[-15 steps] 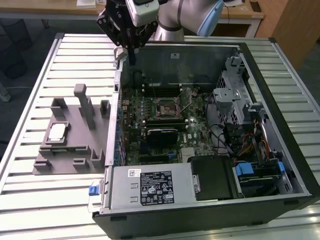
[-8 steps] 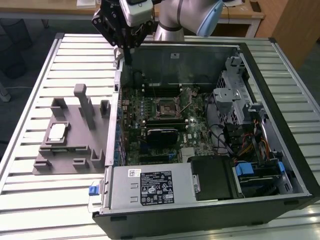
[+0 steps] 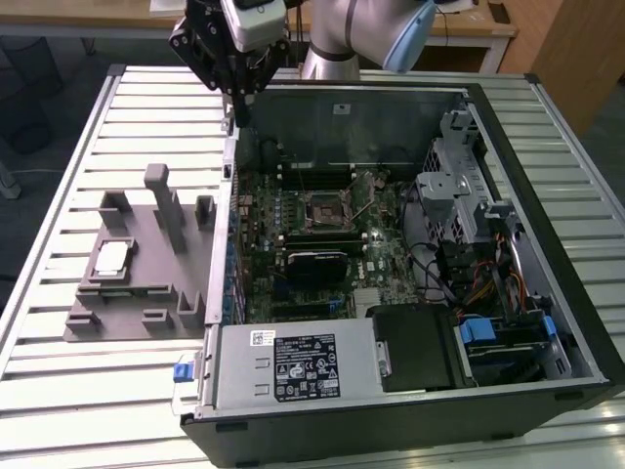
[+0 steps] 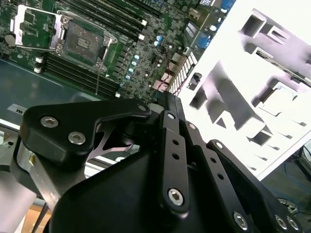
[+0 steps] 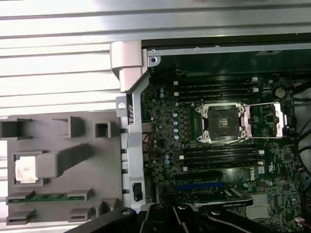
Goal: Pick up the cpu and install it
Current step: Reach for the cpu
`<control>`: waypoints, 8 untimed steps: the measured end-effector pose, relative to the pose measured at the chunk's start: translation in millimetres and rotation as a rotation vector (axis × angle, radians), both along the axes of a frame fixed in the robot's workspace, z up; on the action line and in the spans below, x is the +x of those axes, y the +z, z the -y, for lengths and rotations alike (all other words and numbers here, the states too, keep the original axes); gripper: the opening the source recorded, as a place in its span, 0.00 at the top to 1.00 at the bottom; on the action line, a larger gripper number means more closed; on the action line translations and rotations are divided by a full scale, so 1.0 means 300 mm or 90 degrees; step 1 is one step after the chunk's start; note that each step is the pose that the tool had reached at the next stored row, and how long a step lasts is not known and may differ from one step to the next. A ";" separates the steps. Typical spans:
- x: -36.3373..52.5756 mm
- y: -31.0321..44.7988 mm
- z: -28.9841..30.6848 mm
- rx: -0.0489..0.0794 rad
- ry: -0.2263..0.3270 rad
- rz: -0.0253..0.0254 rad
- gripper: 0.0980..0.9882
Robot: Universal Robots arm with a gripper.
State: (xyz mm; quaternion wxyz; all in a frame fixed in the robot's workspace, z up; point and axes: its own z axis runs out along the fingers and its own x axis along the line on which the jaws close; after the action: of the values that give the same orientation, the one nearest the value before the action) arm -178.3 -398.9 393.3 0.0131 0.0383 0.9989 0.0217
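Note:
The cpu (image 3: 112, 257) lies flat in a square recess of the grey pegged tray (image 3: 137, 313), at the exterior view's left of the open computer case; the first wrist view has it as a pale square (image 5: 24, 170). Inside the case, the motherboard's socket (image 3: 322, 210) stands uncovered with a dark centre, seen in both wrist views (image 5: 221, 121) (image 4: 82, 41), its metal frame flipped aside (image 5: 274, 119). My gripper (image 3: 237, 93) hangs high over the case's far corner, between tray and motherboard, holding nothing that I can see.
The case (image 3: 547, 195) lies on its side on a slatted metal table (image 3: 59, 391). A power supply (image 3: 293, 366) sits at its near edge. A drive cage (image 3: 459, 186) and cables fill the exterior view's right. Upright pegs (image 3: 161, 195) rise from the tray.

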 end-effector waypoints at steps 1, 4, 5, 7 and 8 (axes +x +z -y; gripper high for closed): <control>-0.004 0.000 0.000 0.000 0.000 0.0000 0.99; -0.017 0.000 0.000 0.000 0.000 0.0000 0.99; -0.021 0.000 0.000 0.000 0.000 0.0001 0.99; -0.030 0.000 0.000 0.000 0.000 0.0001 0.99; -0.034 0.000 0.000 0.000 0.000 0.0001 0.99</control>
State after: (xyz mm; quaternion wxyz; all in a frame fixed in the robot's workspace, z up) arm -188.4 -398.9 393.3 0.0131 0.0385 0.9989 0.0217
